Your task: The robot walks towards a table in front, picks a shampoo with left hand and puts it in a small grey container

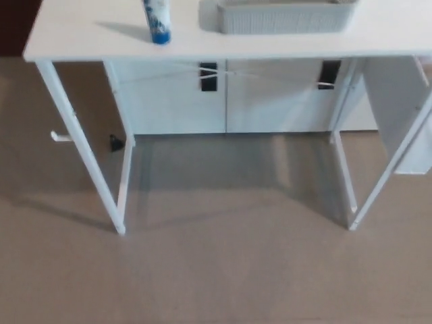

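- A beige-brown floor (pixel 216 270) fills the near half of the head view. It is plain and evenly lit, with soft shadows lying under the furniture.
- A white table (pixel 88 34) spans the far part of the scene from left to right. Its flat top is cut by the upper edge of the picture. Thin white legs slant down to the floor, a left pair (pixel 81 148) and a right pair (pixel 388 169).
- Behind the table, seen between its legs, stands a low white cabinet (pixel 175 101) with two door fronts side by side.
- A white panel (pixel 405 115) hangs at the far right, partly out of the picture.
- The small grey container (pixel 283 20) sits on the right half of the tabletop. Its wall is ribbed, and its rim is cut by the upper edge, so its inside cannot be seen.
- The shampoo (pixel 156 20) stands about upright on the left half of the tabletop, well apart from the container and to its left. It is white with blue markings and blue at the bottom end, and its top is out of the picture.
- Two black handles are on the cabinet fronts, one at the middle (pixel 208 76) and one at the right (pixel 329 74).
- A small black object (pixel 117 142) lies on the floor by the left legs, too small to identify.
- Neither the left hand nor the right hand shows, so how their fingers stand cannot be told.
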### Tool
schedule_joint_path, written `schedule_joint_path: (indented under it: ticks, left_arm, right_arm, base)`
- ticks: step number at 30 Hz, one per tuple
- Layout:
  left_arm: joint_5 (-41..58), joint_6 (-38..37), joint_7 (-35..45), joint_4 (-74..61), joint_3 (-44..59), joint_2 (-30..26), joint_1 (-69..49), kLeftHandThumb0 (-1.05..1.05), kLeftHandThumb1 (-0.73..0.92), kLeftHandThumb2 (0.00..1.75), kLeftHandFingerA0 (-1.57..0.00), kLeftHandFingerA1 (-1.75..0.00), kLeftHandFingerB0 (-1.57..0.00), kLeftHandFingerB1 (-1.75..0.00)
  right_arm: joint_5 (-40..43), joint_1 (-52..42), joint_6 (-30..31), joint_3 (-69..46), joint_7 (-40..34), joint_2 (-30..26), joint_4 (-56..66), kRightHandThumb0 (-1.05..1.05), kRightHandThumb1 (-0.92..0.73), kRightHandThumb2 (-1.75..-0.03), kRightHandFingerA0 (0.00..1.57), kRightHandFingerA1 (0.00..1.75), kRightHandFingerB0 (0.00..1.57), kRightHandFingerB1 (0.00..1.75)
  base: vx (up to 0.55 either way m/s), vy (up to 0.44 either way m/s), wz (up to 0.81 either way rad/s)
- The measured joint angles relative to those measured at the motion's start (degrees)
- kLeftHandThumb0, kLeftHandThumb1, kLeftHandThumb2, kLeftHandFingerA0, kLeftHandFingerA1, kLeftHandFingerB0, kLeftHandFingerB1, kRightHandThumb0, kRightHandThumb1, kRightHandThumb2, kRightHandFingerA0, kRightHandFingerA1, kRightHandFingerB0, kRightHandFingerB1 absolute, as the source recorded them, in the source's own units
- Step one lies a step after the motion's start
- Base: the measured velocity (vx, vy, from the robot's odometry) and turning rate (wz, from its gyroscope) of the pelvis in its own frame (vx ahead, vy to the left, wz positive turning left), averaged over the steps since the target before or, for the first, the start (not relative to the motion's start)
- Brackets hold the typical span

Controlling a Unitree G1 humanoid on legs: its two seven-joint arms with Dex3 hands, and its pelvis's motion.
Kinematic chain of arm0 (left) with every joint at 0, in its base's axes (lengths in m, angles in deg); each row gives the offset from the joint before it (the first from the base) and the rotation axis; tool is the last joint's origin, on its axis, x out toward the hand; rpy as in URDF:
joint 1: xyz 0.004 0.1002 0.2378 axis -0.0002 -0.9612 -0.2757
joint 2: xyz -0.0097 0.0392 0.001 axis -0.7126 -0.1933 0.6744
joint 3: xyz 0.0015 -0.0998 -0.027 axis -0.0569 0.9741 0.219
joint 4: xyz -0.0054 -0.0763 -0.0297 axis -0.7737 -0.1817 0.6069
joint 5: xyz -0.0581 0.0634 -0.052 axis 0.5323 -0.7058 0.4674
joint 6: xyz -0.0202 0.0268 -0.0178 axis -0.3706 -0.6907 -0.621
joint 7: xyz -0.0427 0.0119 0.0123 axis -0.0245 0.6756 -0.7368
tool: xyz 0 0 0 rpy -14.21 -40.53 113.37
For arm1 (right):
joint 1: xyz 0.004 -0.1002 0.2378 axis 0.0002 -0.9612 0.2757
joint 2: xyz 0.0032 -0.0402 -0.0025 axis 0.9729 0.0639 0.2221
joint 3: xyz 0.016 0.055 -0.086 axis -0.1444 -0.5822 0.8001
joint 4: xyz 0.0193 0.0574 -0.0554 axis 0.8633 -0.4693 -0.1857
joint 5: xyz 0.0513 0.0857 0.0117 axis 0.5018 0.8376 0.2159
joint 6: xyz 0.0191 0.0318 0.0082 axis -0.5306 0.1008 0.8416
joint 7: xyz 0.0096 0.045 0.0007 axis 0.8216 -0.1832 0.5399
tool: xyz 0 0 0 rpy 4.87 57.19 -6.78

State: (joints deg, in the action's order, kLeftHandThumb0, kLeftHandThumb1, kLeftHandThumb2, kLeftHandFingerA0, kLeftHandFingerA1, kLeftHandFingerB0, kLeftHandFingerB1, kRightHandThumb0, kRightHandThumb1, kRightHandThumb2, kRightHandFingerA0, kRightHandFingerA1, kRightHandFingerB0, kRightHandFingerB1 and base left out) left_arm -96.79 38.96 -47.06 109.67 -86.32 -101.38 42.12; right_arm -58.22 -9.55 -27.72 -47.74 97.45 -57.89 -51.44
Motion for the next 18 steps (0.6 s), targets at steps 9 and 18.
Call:
schedule_joint_path:
  ticks: [9,18]
  left_arm:
    - [-0.2,-0.6,0.0,0.5,-0.4,-0.1,-2.6,-0.4,0.54,0.72,-0.54,-0.49,-0.4,-0.43]
    - [-0.1,-1.3,0.7,0.8,-0.4,0.3,-2.8,-0.41,0.54,0.73,-0.51,-0.48,-0.4,-0.44]
  right_arm:
    - [-0.1,-1.2,0.1,0.1,0.2,0.0,0.0,-0.3,-0.7,-0.6,0.66,0.48,0.51,0.4]
    - [-0.4,-0.7,0.4,0.6,0.1,-0.1,-0.7,-0.3,-0.68,-0.6,0.66,0.46,0.51,0.39]
  base:
    - [0.23,0.03,0.07]
    - [0.24,-0.104,0.06]
